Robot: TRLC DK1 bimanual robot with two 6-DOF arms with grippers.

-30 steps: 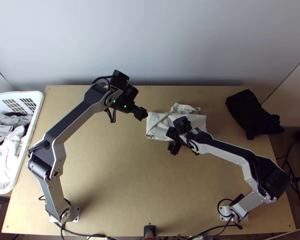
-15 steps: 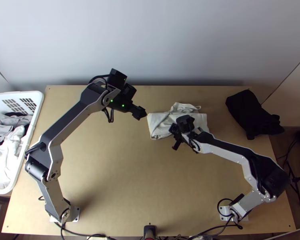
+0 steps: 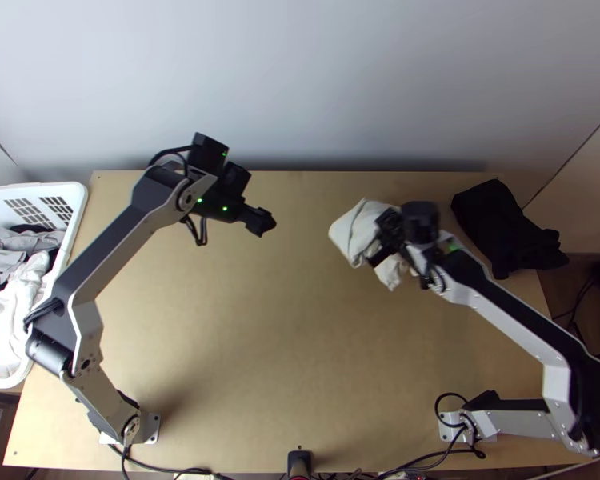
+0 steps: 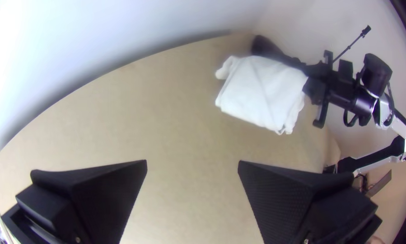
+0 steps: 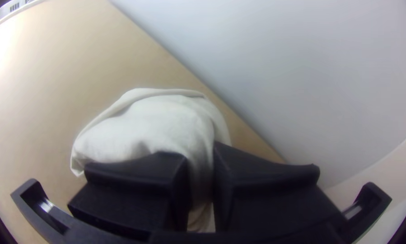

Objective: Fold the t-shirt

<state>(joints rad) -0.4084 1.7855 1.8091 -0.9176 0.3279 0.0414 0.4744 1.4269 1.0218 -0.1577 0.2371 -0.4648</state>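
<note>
Folding looks nearly done — the right gripper clamps the shirt, which likely needs laying flat; left gripper spread, empty.

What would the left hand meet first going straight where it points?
Probably the bare tabletop, which shows ahead of the open left hand; the white shirt looks off to one side. Depth is unclear.
</note>
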